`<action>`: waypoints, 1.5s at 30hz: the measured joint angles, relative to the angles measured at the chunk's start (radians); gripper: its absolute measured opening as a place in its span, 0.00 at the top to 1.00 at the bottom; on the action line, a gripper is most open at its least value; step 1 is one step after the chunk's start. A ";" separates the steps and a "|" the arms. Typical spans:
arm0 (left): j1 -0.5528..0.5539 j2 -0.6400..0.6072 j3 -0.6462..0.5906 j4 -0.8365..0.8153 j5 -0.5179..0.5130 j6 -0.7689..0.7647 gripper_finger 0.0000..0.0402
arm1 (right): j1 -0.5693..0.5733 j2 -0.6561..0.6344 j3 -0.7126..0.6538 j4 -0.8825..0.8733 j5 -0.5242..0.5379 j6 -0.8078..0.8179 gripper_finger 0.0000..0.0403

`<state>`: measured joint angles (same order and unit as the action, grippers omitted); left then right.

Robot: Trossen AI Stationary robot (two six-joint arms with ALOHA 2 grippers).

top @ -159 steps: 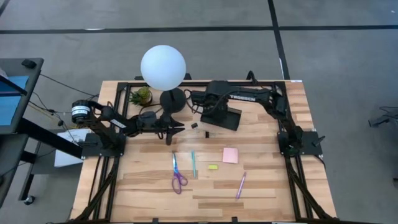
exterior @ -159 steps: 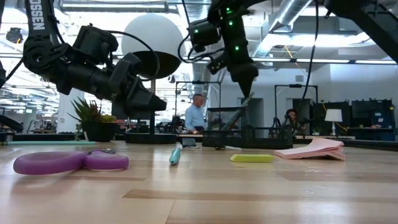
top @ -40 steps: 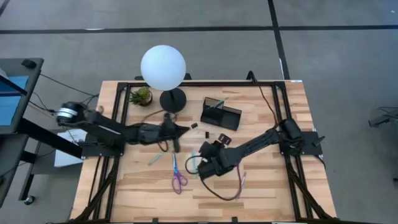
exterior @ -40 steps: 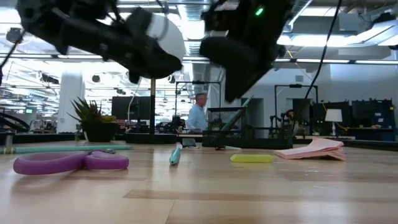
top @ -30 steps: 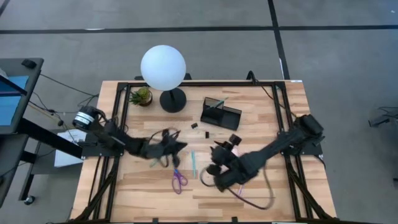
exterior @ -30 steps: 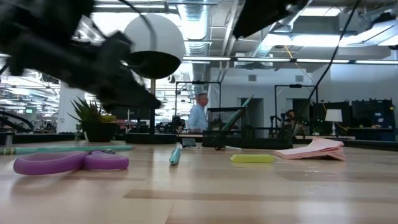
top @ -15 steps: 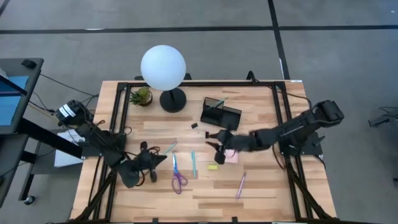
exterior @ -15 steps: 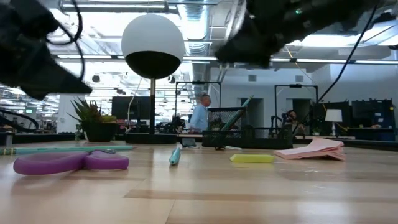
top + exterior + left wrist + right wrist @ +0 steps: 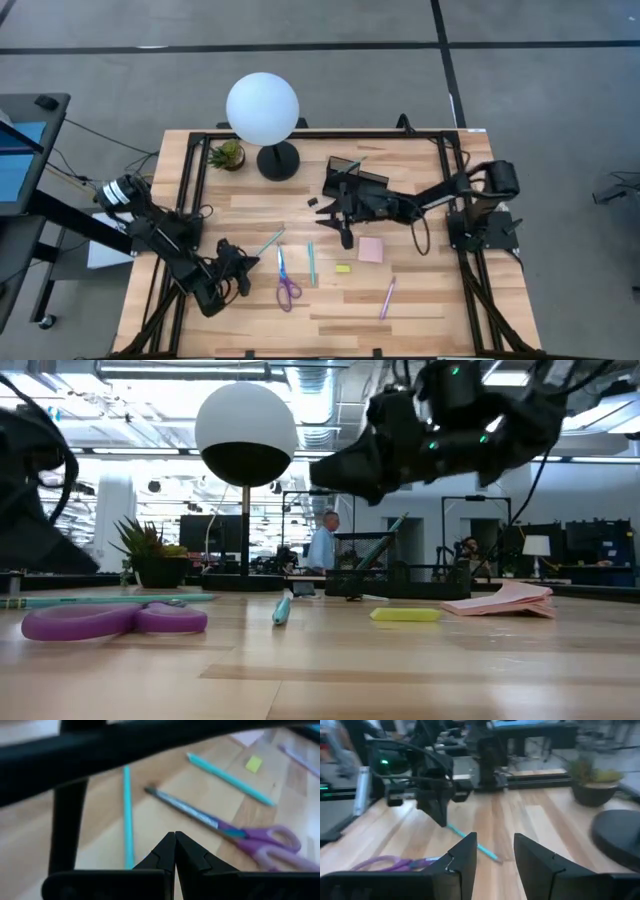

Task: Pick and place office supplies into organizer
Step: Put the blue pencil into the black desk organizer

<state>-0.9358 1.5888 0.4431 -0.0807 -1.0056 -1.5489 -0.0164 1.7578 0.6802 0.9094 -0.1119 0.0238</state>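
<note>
High view: purple-handled scissors (image 9: 286,283) are seen just beside the clenched left gripper (image 9: 243,281); the empty, parted right gripper (image 9: 346,236) is raised near the organizer (image 9: 356,183).

Your scissors (image 9: 260,837) run off the left wrist view's edge; the organizer (image 9: 357,182) sits partly under the right arm.

A wooden table (image 9: 420,300) carries everything. At its back edge stand a small plant (image 9: 228,154), a globe lamp (image 9: 263,110) and a black organizer (image 9: 356,178). Two small black clips (image 9: 313,202) lie near the organizer. In the middle lie two teal pens (image 9: 269,241), purple scissors (image 9: 285,282), a yellow piece (image 9: 343,268) and a pink pad (image 9: 371,250). A purple pen (image 9: 387,297) lies toward the front.
</note>
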 joint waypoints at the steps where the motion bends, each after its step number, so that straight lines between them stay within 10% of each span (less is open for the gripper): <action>1: 0.006 0.025 0.000 0.027 0.021 0.008 1.00 | -0.012 0.029 0.017 0.035 -0.048 0.001 0.70; 15: 0.010 0.104 0.079 -0.193 0.006 0.007 1.00 | -0.049 0.439 0.402 0.159 -0.186 -0.026 0.70; 30: -0.119 -0.043 0.425 -1.213 -0.004 -0.484 1.00 | -0.176 0.722 1.054 -0.570 -0.589 -0.286 0.70; 45: -0.165 -0.065 0.419 -1.327 0.032 -0.657 1.00 | -0.212 0.867 1.182 -0.579 -0.552 -0.319 0.70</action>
<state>-1.1004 1.5234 0.8623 -1.4075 -0.9737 -2.2055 -0.2282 2.6247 1.8622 0.3301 -0.6640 -0.2954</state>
